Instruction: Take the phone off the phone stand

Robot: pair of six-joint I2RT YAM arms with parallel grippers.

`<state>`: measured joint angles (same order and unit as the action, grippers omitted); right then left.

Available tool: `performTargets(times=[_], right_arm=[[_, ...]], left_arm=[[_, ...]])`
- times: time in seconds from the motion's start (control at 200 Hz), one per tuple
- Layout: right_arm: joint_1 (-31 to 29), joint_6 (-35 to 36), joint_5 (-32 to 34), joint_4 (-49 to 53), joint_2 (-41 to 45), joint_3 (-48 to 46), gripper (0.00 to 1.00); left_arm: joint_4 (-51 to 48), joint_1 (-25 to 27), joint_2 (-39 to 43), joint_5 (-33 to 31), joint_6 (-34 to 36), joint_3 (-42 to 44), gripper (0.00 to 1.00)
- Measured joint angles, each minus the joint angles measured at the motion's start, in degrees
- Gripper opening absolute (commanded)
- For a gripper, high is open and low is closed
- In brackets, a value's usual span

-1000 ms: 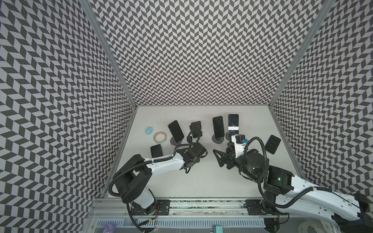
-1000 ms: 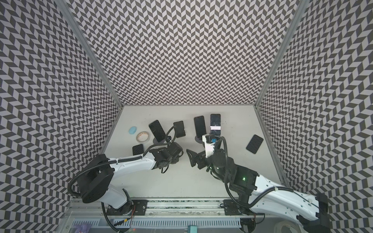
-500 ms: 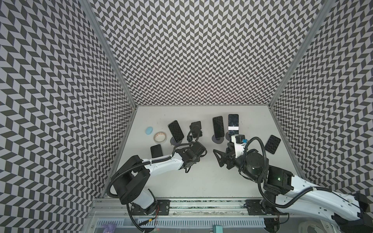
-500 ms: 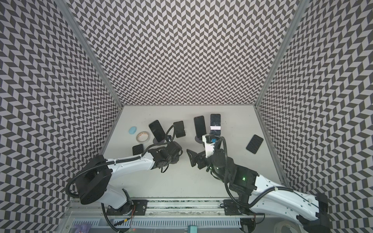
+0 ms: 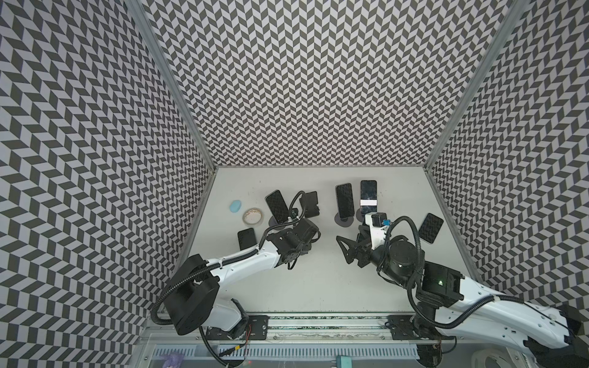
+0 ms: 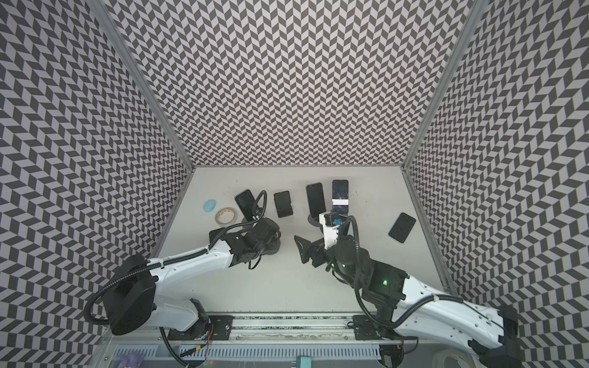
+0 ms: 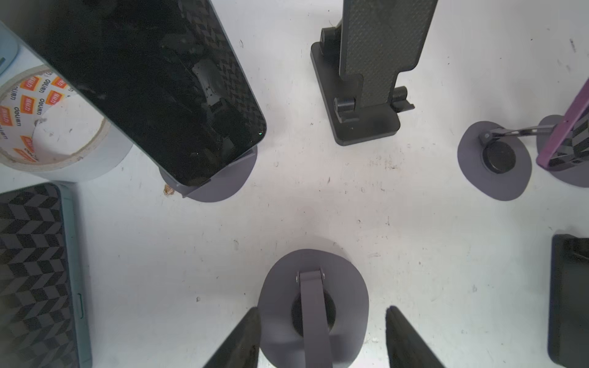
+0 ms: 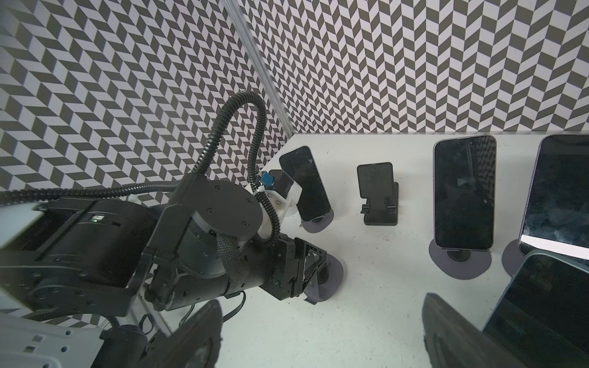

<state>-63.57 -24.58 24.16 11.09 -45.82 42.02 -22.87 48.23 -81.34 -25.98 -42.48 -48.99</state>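
The phone stand (image 7: 347, 286), a grey oval base with a hinged grey arm over a black round pad, stands between the left gripper's (image 7: 322, 309) fingers (image 7: 245, 334). The phone (image 7: 32, 270), in a pale teal case, lies flat, screen up, well off to one finger's outer side.

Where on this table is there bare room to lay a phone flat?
Bare: the table front between both arms and the rail; also the strip along the back wall. Crowded: the middle row, from the tape roll past the black stand to the white-striped phone.
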Motion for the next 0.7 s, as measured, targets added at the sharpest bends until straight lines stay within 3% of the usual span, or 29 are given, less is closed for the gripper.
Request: performTargets(times=[0.3, 0.696], right_arm=[[0.0, 0.0, -0.2, -0.4, -0.1, 0.0, 0.95], [0.0, 0.0, -1.1, -1.0, -1.9, 0.0, 0.95]], left_arm=[[-1.1, -1.9, 0.7, 0.2, 2.1, 0.0, 0.57], [-2.4, -13.6, 9.2, 2.3, 6.8, 0.8, 0.56]])
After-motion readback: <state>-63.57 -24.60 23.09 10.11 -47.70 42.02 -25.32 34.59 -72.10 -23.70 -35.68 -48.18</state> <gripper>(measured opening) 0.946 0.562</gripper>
